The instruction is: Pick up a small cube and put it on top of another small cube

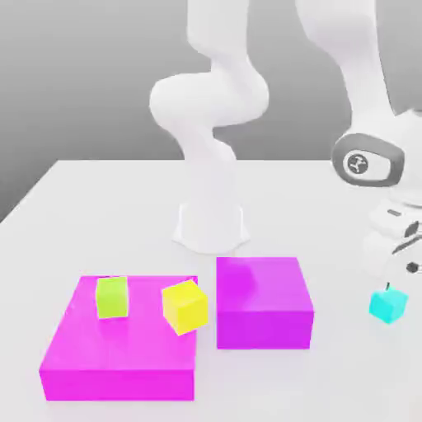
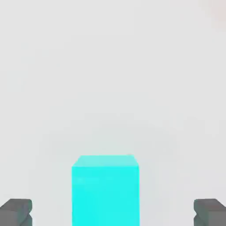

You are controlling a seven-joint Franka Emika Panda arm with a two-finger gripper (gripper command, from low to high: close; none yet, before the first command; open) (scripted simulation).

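The small cube (image 1: 387, 306) is plain cyan, with no markings on the faces that show. It sits flat and upright on the white desk (image 1: 99, 214), at the exterior view's right, well apart from the magenta blocks (image 1: 264, 301). It is far smaller than those blocks. In the hand view the small cube (image 2: 105, 194) lies squarely between the two dark fingers (image 2: 16, 212), touching neither.

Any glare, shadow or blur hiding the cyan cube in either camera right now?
Exterior view: even soft light, the small cube crisp on the white table. Hand view: flat and washed out, faint shadow round the cube, open gripper fingertips dark but clear.
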